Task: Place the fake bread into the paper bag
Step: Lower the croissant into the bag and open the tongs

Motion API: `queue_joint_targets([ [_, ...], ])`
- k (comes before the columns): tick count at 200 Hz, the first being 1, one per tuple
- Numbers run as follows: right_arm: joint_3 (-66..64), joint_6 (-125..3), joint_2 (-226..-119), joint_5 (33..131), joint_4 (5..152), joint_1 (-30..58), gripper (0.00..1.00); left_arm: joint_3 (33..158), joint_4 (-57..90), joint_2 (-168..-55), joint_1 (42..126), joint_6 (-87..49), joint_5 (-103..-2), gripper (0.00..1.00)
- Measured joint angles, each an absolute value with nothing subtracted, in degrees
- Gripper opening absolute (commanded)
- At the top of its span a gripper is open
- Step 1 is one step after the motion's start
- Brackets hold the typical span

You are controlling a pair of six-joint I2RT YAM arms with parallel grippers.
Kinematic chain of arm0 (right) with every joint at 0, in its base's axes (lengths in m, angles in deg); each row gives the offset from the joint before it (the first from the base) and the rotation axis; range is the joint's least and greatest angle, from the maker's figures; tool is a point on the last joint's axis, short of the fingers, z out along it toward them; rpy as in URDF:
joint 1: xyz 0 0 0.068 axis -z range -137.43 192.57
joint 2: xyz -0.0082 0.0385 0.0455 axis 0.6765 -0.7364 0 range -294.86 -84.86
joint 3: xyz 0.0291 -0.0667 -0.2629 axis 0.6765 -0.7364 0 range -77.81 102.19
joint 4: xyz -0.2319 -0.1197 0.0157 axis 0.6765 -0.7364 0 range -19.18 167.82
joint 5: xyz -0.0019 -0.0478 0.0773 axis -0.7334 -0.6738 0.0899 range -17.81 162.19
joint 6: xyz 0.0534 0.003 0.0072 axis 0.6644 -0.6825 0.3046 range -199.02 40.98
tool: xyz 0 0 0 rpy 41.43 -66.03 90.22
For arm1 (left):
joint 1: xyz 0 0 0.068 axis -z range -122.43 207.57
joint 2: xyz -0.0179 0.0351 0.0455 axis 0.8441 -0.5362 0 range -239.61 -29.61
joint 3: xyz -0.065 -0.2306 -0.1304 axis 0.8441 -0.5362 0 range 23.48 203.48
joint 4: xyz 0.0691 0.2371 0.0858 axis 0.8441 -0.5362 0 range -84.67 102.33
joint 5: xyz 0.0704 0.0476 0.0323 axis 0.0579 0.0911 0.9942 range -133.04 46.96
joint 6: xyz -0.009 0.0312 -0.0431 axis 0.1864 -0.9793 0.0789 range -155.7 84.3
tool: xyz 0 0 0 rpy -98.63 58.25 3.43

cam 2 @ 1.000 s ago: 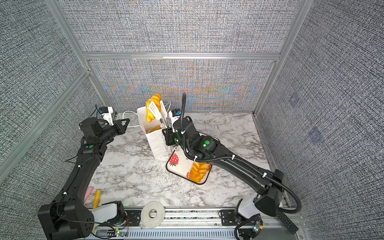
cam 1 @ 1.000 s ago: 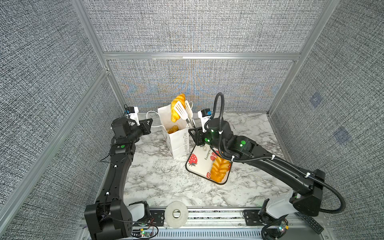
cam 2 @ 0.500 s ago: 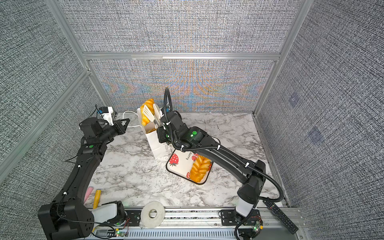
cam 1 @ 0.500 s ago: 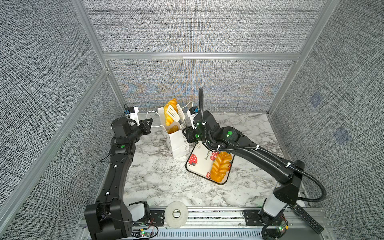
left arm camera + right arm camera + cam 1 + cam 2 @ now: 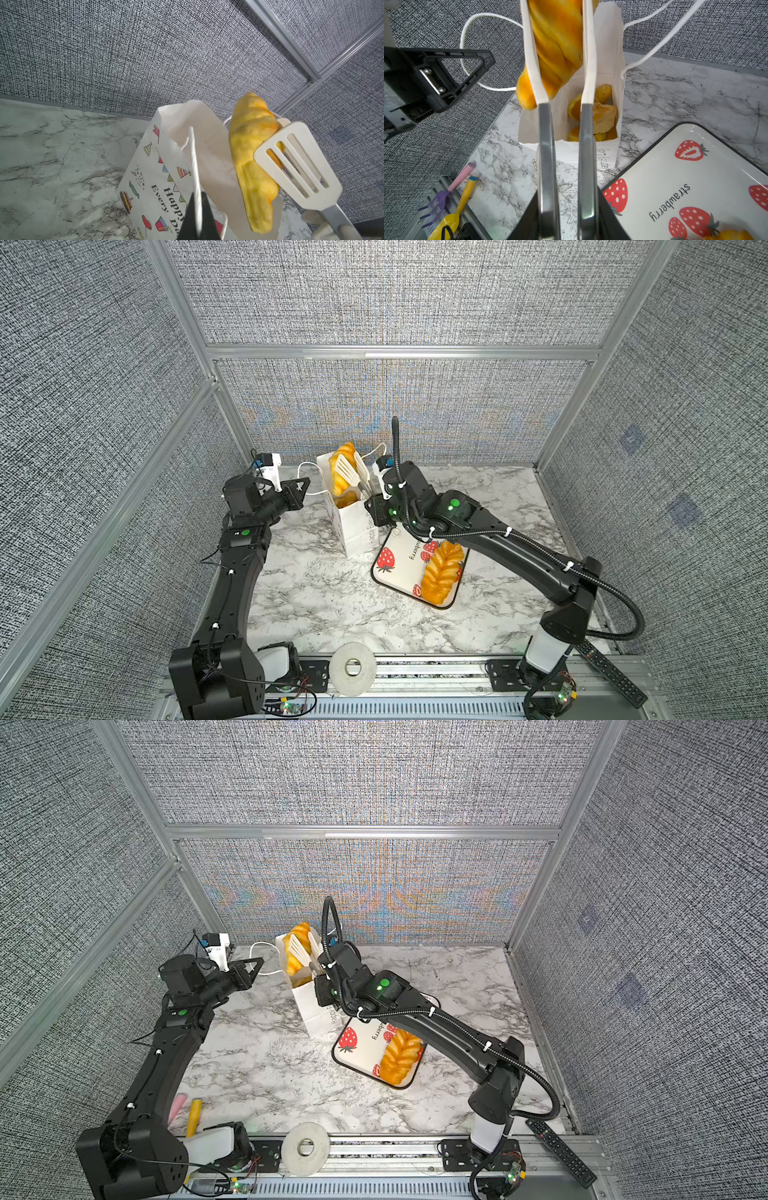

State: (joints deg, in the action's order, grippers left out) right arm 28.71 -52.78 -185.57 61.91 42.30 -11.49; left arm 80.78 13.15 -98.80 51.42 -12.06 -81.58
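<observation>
In both top views the paper bag (image 5: 356, 526) (image 5: 319, 1013) stands upright on the marble tabletop (image 5: 316, 601), a little left of the frame's centre, its mouth open. The left pincer (image 5: 301, 488) (image 5: 254, 968) reaches in from the left. In the left wrist view it (image 5: 197, 218) is clenched on the bag's white cord handle (image 5: 194, 162), and the cord bows in a loose arc to the rim.

The right pincer (image 5: 372, 501) (image 5: 569, 218) is closed around the metal arms of a pair of white slotted tongs (image 5: 351, 470) (image 5: 297, 166). The tongs squeeze a long loaf (image 5: 340, 472) (image 5: 297, 952) (image 5: 556, 41) of the fake bread between their blades. The loaf hangs nearly upright, with its lower end at the bag's rim and most of its length above it.

In the right wrist view several rolls (image 5: 600, 116) lie deep inside the bag. Just lower right of the bag, the strawberry tray (image 5: 395, 572) (image 5: 359, 1052) sits on the tabletop with a braided loaf (image 5: 440, 574) (image 5: 401, 1056) lying along its right side.
</observation>
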Motion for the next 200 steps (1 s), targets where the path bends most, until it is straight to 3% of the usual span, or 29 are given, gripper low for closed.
queue_joint_targets([
  [87,32.0,-53.3,-188.2,61.9,40.5,-10.3,0.35,80.8,13.1,-98.7,51.4,-13.2,-81.8,0.0],
  [126,33.6,-53.7,-190.0,61.9,40.3,-10.2,0.44,80.8,13.1,-98.7,51.3,-13.4,-81.8,0.0],
  [200,34.8,-54.3,-191.1,62.1,39.7,-10.2,0.52,80.8,13.1,-98.7,50.9,-13.4,-81.8,0.0],
])
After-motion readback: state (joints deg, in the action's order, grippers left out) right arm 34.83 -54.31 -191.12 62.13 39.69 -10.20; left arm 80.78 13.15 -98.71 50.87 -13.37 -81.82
